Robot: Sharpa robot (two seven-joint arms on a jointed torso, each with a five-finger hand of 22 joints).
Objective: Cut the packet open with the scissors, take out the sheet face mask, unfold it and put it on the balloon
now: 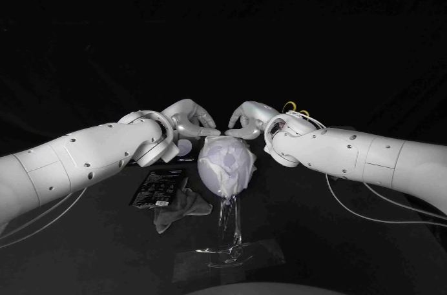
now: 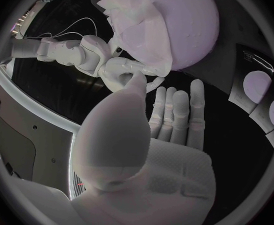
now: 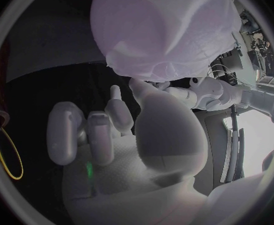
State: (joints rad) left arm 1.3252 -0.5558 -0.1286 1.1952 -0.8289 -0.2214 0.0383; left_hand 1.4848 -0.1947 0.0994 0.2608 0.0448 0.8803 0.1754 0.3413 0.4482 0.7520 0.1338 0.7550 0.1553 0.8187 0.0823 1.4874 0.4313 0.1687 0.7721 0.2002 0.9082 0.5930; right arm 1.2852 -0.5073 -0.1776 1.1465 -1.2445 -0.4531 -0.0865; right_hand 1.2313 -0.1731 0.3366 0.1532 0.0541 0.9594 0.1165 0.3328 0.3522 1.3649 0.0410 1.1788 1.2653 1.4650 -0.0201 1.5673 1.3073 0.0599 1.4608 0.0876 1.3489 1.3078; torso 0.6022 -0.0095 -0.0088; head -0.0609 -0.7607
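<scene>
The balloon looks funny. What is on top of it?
The white sheet face mask lies wrinkled over the balloon. Bare balloon shows beside it; the part under the mask is hidden.

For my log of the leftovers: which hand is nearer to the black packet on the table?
Left. The left hand is beyond the black packet, on its side of the balloon; the right hand is across the balloon.

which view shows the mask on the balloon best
The right wrist view: the mask is close and broad, its folds plain. The left wrist view shows it bunched over one side of the balloon. The head view shows both small and far.
</scene>
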